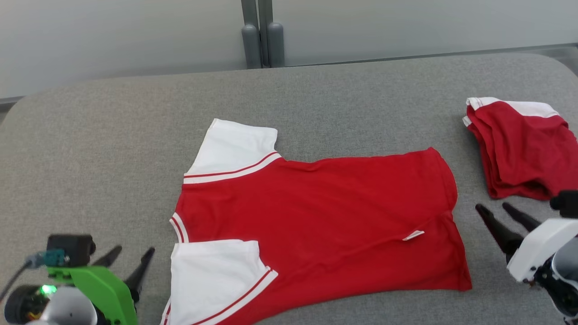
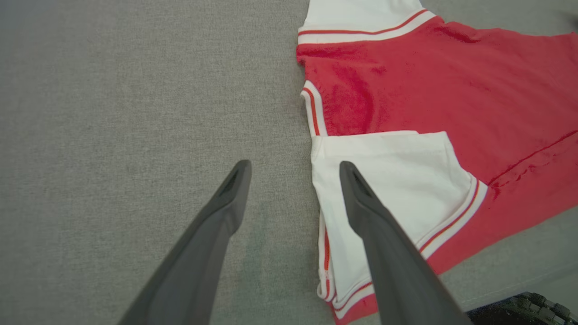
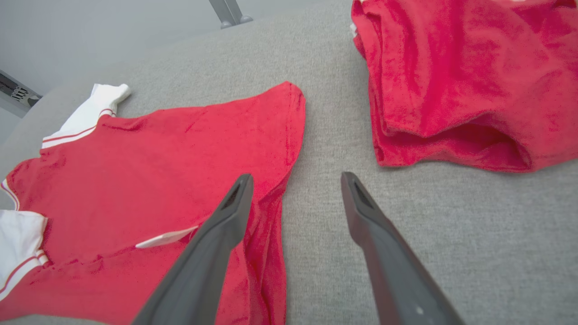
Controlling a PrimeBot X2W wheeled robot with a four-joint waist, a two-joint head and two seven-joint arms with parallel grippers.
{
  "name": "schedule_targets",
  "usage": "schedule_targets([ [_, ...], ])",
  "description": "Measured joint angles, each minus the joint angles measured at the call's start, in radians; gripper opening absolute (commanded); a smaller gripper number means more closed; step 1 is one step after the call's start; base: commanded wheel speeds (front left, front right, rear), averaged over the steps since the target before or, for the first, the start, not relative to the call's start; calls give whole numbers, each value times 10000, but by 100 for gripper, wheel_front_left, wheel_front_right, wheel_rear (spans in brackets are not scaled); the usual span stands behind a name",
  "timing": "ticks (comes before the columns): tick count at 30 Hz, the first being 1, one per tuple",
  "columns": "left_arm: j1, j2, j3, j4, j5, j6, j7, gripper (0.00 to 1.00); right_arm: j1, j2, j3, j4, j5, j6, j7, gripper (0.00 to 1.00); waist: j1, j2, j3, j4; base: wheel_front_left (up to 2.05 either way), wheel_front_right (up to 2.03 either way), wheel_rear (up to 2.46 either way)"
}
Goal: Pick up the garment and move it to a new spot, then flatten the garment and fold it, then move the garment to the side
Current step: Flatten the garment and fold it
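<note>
A red T-shirt with white sleeves [image 1: 311, 216] lies spread flat on the grey surface, collar toward the left, hem toward the right. Its near white sleeve [image 2: 397, 189] is folded over the body, and a small white tag [image 3: 165, 237] shows near the hem. My left gripper [image 1: 133, 256] stands open just left of that near sleeve, empty; in the left wrist view the left gripper [image 2: 293, 169] straddles the sleeve's edge from above. My right gripper [image 1: 494, 209] is open and empty, just right of the hem [image 3: 289, 135].
A second red and white garment [image 1: 519, 149] lies folded at the right, also seen as a folded pile [image 3: 451, 81] beyond my right fingers. The grey padded surface [image 1: 113, 149] has bare room at the left and back. A grey post [image 1: 262, 40] stands behind.
</note>
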Motion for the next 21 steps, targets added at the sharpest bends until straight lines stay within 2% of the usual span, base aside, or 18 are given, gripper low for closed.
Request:
schedule_targets([
  [3,-1273,142,128,44,36,-295,326,100,-789,207,-472,-29,-535,0,-50,100,0,0,287,-28,0,0,0],
  [5,-2290,222,48,378,115,-642,648,100,-1448,518,-573,104,-765,0,-33,100,0,0,547,-55,0,0,0],
  [12,-5420,-382,-700,2144,326,-1639,1605,100,-3506,1170,-322,1446,-1515,-2,663,100,0,0,1505,-152,0,0,0],
  [16,-6857,-796,-1108,3244,326,-2006,1908,100,-4413,1436,63,2130,-1605,-2,1072,100,0,0,2066,-225,0,0,0],
  [21,-8162,-1085,-1532,4337,155,-2182,2125,100,-5234,1570,587,2671,-1570,-2,1363,100,0,0,2695,-348,0,0,0],
])
